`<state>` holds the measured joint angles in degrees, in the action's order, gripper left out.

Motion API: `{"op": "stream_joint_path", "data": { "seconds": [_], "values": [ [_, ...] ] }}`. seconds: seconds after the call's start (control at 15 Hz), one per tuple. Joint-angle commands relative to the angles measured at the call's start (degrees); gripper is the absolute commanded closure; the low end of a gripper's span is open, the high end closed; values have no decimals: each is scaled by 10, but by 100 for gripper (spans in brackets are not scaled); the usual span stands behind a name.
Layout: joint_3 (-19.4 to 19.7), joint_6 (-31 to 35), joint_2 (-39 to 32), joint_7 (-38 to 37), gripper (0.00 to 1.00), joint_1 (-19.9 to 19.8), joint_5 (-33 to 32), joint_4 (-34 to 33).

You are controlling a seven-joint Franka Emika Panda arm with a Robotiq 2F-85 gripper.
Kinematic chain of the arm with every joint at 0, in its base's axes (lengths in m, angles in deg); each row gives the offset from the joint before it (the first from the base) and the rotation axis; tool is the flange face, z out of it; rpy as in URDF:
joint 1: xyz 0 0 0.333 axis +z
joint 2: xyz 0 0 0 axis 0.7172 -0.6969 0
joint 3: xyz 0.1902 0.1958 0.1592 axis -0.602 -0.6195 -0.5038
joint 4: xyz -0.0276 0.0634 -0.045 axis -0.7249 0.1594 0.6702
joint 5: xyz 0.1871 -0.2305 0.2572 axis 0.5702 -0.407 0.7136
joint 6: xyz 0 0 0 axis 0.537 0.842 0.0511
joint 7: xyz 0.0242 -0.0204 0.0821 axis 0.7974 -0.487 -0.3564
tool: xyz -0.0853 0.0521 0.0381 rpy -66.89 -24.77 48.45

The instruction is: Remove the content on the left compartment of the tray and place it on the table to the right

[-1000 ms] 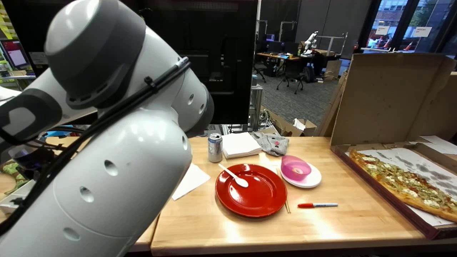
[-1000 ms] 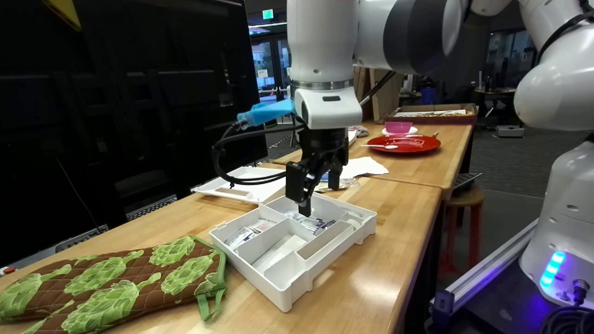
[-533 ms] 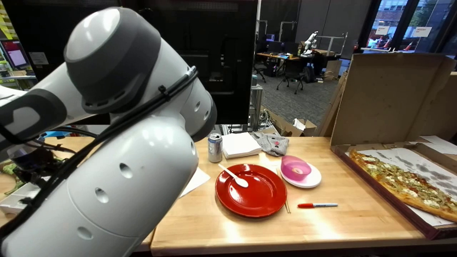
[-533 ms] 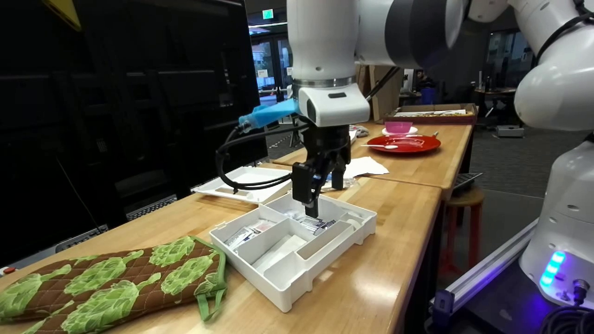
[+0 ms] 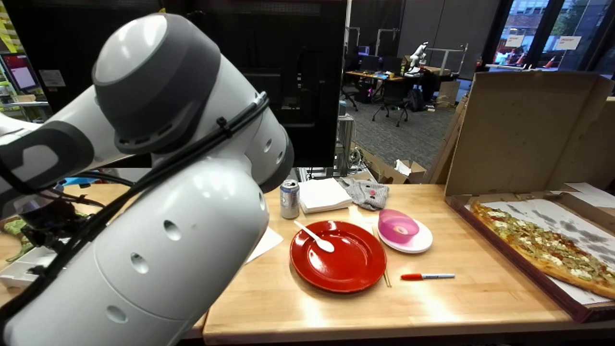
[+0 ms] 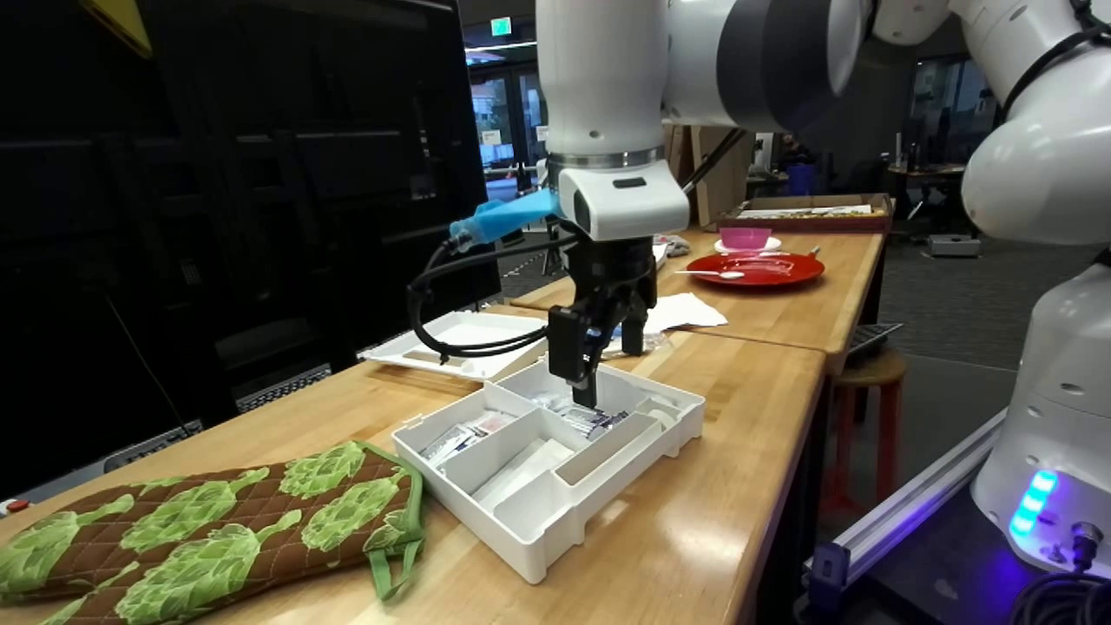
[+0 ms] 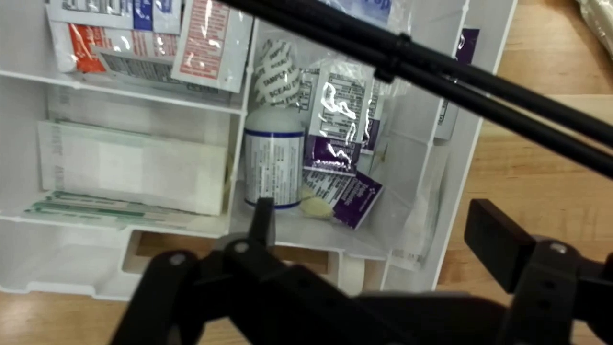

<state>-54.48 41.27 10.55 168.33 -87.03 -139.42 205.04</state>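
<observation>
The white tray [image 6: 608,499] with several compartments sits on the light-brown wooden table [image 6: 694,547]. In the wrist view, the tray [image 7: 452,191] holds sachets [image 7: 210,43] in the top left compartment and flat white packets [image 7: 129,163] below them. A white bottle [image 7: 274,163] and purple packets [image 7: 357,199] lie in the middle compartment. My gripper [image 6: 609,369] is open and empty above the tray. In the wrist view, the gripper [image 7: 373,208] has one finger over the bottle's compartment and the other beyond the tray's right wall. The arm partly hides the tray in an exterior view [image 5: 24,269].
A white lid [image 6: 464,334] lies behind the tray. A brown and green oven mitt [image 6: 217,521] lies beside it. Paper sheets [image 6: 681,312] and a red plate [image 6: 755,271] with a spoon lie farther along. A can [image 5: 289,199] and a pizza box [image 5: 523,283] also show.
The open gripper has shifted slightly to the right over the tray in an exterior view, mostly in the first half second. It is almost still since. The tray and contents look unmoved.
</observation>
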Motion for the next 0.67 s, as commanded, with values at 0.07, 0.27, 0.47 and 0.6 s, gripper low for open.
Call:
{"op": "stream_joint_path", "data": {
  "seconds": [0.07, 0.27, 0.47, 0.6],
  "values": [
    [-26, -15, -5, -15, 0, -26, -23, 7],
    [-32, -28, -6, -10, 0, -25, -27, -1],
    [-43, -46, 0, -17, 0, -19, -24, -8],
    [-54, -67, 7, -27, 0, -11, -23, -12]
  ]
}}
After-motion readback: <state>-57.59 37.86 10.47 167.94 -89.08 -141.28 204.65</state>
